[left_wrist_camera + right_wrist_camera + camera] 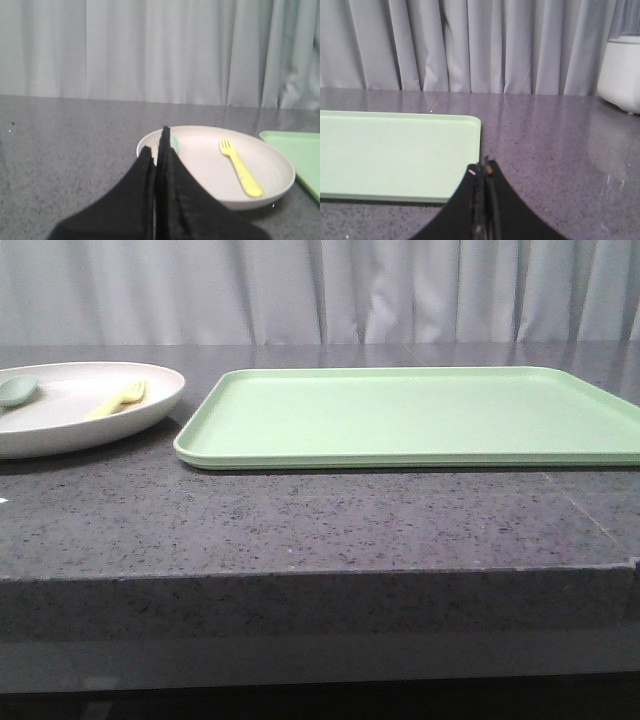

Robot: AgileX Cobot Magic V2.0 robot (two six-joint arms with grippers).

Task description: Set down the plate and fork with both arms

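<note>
— Where do the task's things sit on your feed?

— I see the large round off-white plate with a raised rim (70,430) on the dark speckled stone surface (300,520), at its left side. The small pale-yellow plastic fork (120,398) lies inside the plate, and so does a small grey-green spoon (17,390). Just to the right of the plate, near it, rests the flat rectangular light-green tray (420,415).

— And the tools?

— My left wrist camera shows the left tool (161,137) with its black fingers pressed together, holding nothing, just short of the plate's near rim. The right tool (484,167) is likewise pressed together, beside the tray's corner. Grey curtains (320,290) hang behind.
</note>
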